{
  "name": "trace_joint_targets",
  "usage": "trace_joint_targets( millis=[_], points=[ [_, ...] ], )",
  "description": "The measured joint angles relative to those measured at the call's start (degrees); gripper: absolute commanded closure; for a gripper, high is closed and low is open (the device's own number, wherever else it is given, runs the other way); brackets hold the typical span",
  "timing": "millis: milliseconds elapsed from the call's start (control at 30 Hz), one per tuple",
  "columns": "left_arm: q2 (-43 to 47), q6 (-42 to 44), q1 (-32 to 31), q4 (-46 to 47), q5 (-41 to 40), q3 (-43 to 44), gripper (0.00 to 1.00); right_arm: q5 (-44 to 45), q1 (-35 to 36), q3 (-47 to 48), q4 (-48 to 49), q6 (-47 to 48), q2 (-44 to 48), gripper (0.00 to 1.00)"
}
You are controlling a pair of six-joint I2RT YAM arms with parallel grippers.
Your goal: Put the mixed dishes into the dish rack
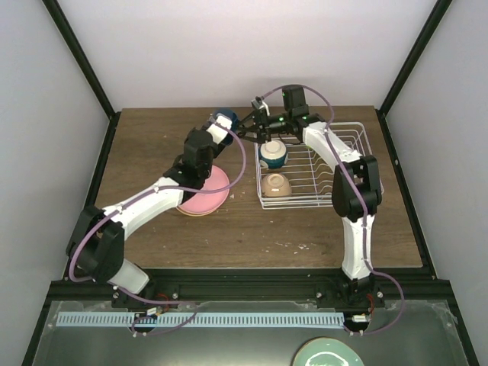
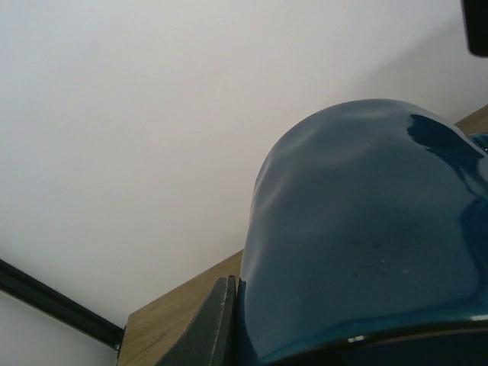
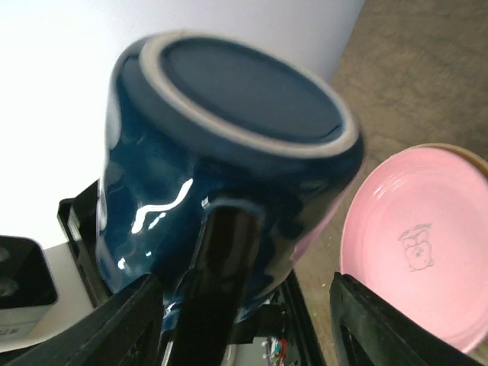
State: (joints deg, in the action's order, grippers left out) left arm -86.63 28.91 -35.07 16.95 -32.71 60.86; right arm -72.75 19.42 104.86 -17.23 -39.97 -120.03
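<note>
**Loading partly done; mug held aloft between the arms**

On the wooden bench (image 1: pixel 305 236), the white wire dish rack (image 1: pixel 309 179) at 3 o'clock is loaded with only two small bowls, one cream and one teal. The pink round plate (image 1: pixel 210 191), stacked at its 9 o'clock, is left. The glossy dark blue mug (image 1: pixel 226 119), pale foot ring shown, is clenched by the left pincer (image 1: pixel 219 128) at the rack's 11 o'clock. The right pincer (image 1: pixel 252 126) is spread open about it.

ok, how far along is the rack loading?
Done: two bowls in the rack. In hand: left tool holds the blue mug in the air, right tool open around it, likely a handover. Left: that mug, plus the pink plate and tan plate under it on the table.
</note>
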Motion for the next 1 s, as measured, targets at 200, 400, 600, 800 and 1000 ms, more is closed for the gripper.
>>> trace_joint_targets(
  millis=[200,400,600,800,1000],
  points=[
    [-1.6,0.1,0.0,0.0,-1.1,0.2,1.00,-2.6,1.3,0.1,3.2,-2.7,-1.3,0.59],
    [-1.8,0.2,-0.1,0.2,-2.2,0.7,1.00,-4.0,1.2,0.3,4.7,-4.3,-1.3,0.84],
    [-3.0,0.4,-0.5,0.8,-3.1,0.9,1.00,-4.0,0.7,0.4,2.6,-8.4,-1.3,0.94],
    [-3.2,-0.7,-0.6,0.5,-3.1,1.0,0.71,-2.8,0.6,1.5,-0.4,-5.9,-1.3,0.98],
    [-3.2,-3.0,-0.7,-0.1,-3.1,1.7,0.25,0.3,0.2,2.9,-2.9,0.4,-1.3,0.98]
  ],
)
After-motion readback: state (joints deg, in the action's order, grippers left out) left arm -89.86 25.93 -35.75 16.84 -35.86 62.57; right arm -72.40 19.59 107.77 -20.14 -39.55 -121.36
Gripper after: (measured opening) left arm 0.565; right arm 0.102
